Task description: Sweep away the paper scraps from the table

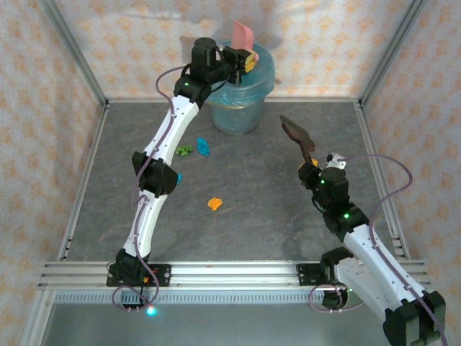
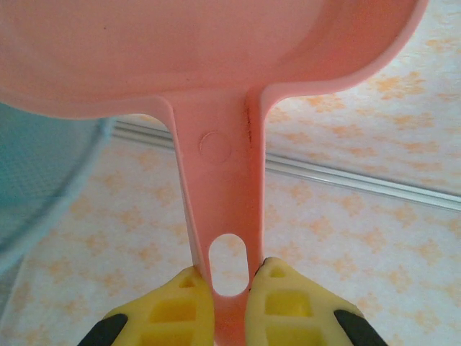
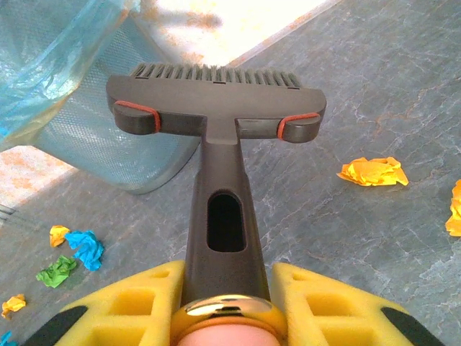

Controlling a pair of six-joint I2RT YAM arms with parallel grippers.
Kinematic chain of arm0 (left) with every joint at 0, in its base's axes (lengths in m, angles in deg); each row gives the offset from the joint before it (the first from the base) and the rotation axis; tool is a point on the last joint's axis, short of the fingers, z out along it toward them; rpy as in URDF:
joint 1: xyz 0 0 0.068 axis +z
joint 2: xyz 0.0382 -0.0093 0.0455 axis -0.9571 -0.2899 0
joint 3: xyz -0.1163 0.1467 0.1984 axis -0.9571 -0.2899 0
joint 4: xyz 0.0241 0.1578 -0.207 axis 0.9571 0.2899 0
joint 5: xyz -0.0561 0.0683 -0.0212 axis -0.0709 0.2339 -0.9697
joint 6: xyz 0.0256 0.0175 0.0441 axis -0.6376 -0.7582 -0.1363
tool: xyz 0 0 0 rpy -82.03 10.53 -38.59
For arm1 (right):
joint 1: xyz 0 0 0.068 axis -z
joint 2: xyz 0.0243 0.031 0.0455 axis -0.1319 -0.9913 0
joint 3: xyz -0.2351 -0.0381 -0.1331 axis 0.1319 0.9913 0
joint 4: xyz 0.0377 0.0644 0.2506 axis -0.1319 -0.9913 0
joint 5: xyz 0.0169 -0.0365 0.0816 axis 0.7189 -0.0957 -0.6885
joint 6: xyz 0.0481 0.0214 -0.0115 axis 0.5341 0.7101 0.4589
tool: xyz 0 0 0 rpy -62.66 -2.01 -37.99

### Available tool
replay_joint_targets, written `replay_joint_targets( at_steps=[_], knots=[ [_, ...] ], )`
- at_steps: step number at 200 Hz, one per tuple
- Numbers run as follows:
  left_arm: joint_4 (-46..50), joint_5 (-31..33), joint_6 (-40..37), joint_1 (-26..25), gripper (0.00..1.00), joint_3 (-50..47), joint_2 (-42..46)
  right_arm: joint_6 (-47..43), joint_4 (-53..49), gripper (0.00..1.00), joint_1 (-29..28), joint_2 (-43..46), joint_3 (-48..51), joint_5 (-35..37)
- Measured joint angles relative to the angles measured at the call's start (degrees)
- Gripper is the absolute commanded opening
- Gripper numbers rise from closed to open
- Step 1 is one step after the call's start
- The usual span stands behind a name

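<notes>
Now, at far centre: pink dustpan (image 2: 216, 58) raised over the translucent blue-lined bin (image 1: 241, 108), its thin handle clamped in the left hand (image 2: 230, 292). Right of centre: dark brush (image 3: 216, 108) lifted off the table (image 1: 288, 216), handle gripped tight in the right hand (image 3: 229, 303), bristles pointing far.

Paper scraps (image 1: 215, 203) loose on the table: an orange one near the middle, cyan and green ones just left of the bin's foot, a small cyan bit beside the left arm (image 1: 155, 176).

Risks, as judged:
- Scattering the light scraps with too brisk a stroke.
- Pushing them under the left arm or against the bin, out of the pan's reach.
- Knocking the bin while lowering the pan.
- Twisting of the pan's handle in so narrow a pinch.
</notes>
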Motion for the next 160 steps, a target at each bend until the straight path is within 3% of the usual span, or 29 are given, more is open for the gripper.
replay_joint_targets(
  at_steps=[71, 160],
  knots=[
    [-2.91, 0.17, 4.39, -1.27, 0.00, 0.26, 0.00, -0.37, 0.24, 0.00, 0.00, -0.70, 0.04, 0.00],
    [-2.27, 0.17, 2.75, -2.62, 0.00, 0.26, 0.04, -0.42, 0.22, 0.00, 0.00, 0.98, 0.07, 0.48]
  ],
)
